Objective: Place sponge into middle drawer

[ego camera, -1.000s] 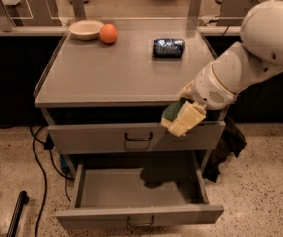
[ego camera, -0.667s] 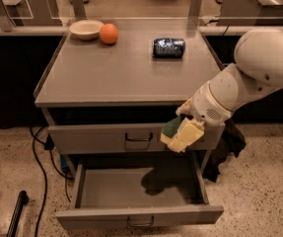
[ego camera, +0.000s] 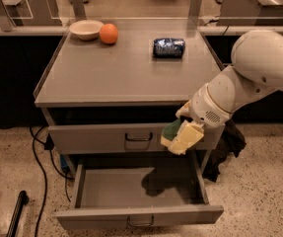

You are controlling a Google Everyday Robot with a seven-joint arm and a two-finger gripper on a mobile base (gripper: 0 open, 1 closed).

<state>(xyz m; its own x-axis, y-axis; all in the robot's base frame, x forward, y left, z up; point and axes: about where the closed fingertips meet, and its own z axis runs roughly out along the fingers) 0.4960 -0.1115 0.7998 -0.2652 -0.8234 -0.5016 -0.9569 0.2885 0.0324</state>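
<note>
My gripper (ego camera: pixel 182 126), at the end of the white arm coming in from the right, is shut on the sponge (ego camera: pixel 179 136). The sponge shows a dark green face on the left. It hangs in front of the closed upper drawer front (ego camera: pixel 111 138), at its right end. The middle drawer (ego camera: pixel 140 217) below is pulled out and open, its grey floor bare. The sponge is in the air above the drawer's right part, and its shadow falls on the drawer floor.
On the grey cabinet top (ego camera: pixel 111 73) stand a white bowl (ego camera: pixel 86 28), an orange (ego camera: pixel 109 33) and a shiny blue snack packet (ego camera: pixel 168 47). Cables (ego camera: pixel 38 152) trail on the floor at left. A dark bundle (ego camera: pixel 227 149) sits by the cabinet's right side.
The arm has lowered and moved slightly left with the sponge, from the cabinet's top edge level down to the upper drawer front, closer to the open drawer.
</note>
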